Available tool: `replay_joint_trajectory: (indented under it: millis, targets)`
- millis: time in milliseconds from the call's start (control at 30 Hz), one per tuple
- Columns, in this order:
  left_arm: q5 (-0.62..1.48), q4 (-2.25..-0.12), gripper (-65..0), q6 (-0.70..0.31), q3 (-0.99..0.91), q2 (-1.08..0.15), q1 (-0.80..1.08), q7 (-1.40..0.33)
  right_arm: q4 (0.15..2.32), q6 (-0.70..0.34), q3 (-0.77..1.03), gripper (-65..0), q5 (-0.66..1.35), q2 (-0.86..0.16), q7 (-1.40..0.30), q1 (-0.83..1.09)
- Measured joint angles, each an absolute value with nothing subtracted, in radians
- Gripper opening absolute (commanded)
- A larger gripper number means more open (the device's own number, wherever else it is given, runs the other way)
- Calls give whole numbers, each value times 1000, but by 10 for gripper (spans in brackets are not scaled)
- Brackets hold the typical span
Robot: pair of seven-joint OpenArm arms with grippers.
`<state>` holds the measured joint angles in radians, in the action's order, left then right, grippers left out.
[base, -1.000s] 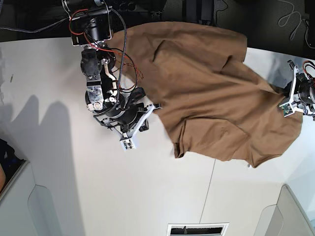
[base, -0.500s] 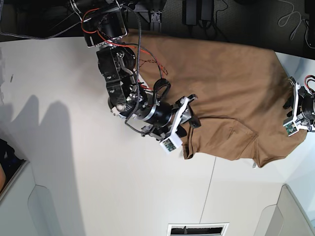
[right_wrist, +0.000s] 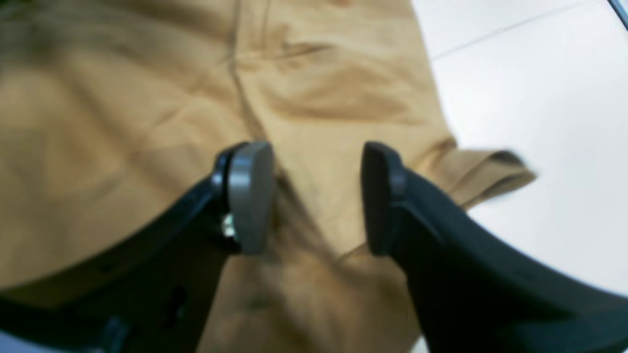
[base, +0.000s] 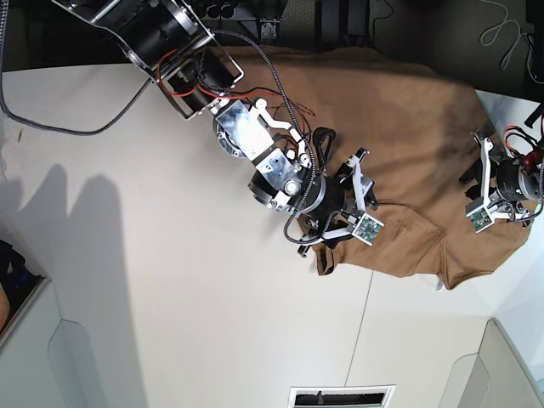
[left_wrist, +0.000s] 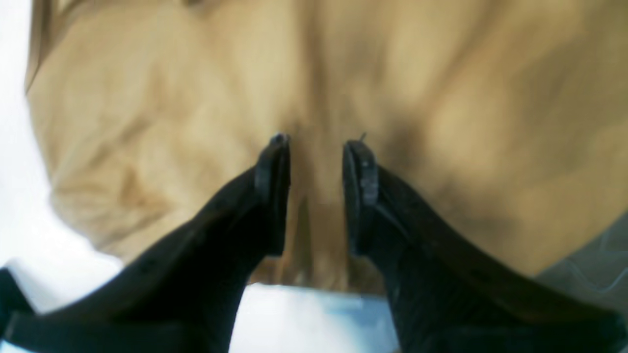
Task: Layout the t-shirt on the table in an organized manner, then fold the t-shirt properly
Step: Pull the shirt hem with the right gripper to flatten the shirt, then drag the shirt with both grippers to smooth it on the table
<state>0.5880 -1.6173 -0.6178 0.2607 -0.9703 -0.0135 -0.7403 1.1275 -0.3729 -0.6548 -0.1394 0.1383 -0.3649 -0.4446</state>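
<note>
We see the table (base: pixel 170 323) mostly bare, white panels with dark seams. The t-shirt (base: pixel 399 144) lies on its far-right part, spread wide but not yet tidy: creases across the body, the near hem bunched, one sleeve (right_wrist: pixel 490 169) folded over at the near edge, and the far edge running off the table. We judge layout as partly done; no fold is visible yet, so smoothing and the whole folding are left.

The right gripper (base: pixel 340 217), left in the base view, sits over the shirt's near-left edge; in its wrist view the jaws stand apart with cloth beneath, nothing pinched. The left gripper (left_wrist: pixel 316 196) is at the shirt's right edge, jaws parted above flat cloth, also holding nothing as far as we can tell.

Versus a second ago: the shirt was bunched and slanting, now pulled wider and flatter. The right arm has moved from beside the shirt onto it. Both grippers have opened.
</note>
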Motion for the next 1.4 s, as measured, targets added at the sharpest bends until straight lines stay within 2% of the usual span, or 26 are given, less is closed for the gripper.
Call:
replay_joint_trajectory:
  millis: [167, 300, 433, 500, 633, 767, 1067, 1167, 1233, 1400]
  targets:
    - [587, -1617, -435, -617, 261, -908, -14, -741, 1038, -369, -719, -356, -159, 141, -359, -480]
    - [588, -1616, -435, -617, 261, -860, -14, -740, 992, -303, -722, -376, -178, 140, -348, -481]
    - [586, -1582, -435, -616, 261, -816, -14, -740, 987, -290, -721, -581, -181, 139, -341, -482]
    - [585, -1562, -435, -614, 261, -790, -14, -741, 985, -280, -721, -650, -183, 139, -316, -480]
    - [585, -1532, -435, -614, 261, -733, -14, -740, 987, -265, -709, -650, -278, 139, -276, -480]
    - [588, -1501, -435, -614, 255, -699, -18, -722, 1013, -123, -663, -650, -281, 141, -300, -482]
    - [599, -1484, -435, -615, 255, -673, -22, -707, 1209, 122, -437, -650, -316, 141, -390, -495]
    - [595, -1484, -435, -614, 255, -673, -23, -710, 1259, 130, -375, -477, -314, 139, -397, -504]
    - [596, -1484, -435, -614, 255, -673, -22, -710, 1264, 131, -362, -411, -289, 139, -420, -501]
    - [596, -1485, -435, -615, 255, -673, -22, -710, 1261, 128, -362, -399, -256, 142, -458, -486]
